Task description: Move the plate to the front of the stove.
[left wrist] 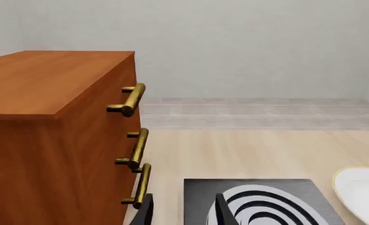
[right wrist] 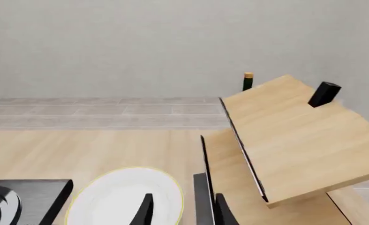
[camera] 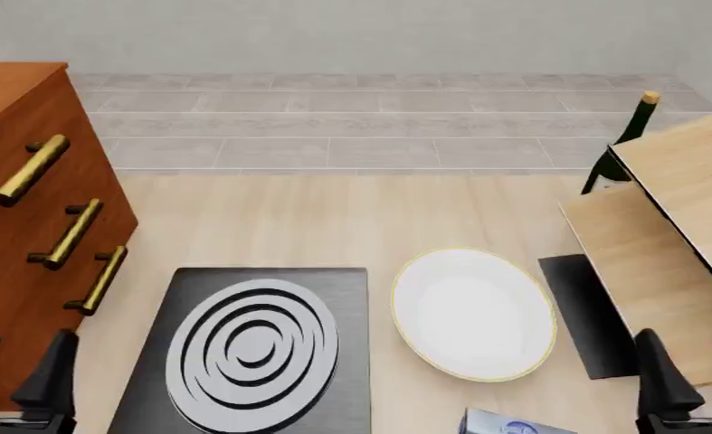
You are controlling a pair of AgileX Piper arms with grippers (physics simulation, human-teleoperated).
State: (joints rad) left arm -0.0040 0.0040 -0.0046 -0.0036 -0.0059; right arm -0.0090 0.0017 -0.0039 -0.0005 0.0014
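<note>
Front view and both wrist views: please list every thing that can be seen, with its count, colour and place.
plate: one, white with yellow rim, on the table right of the stove, untouched
stove: one, dark slab with white-grey rings, near left of the table
cabinet: one, red-brown wood, three brass handles, far left
mat: one, black, flat, right of the plate, partly under the wooden boards
boards: two, light wood, stepped, at right
bottle: one, dark green, tan cap, behind the boards
carton: one, blue-white, at the near edge, mostly cut off
left fingers: two, black, apart, near left, holding nothing
right fingers: two, black, apart, near right, holding nothing
</note>
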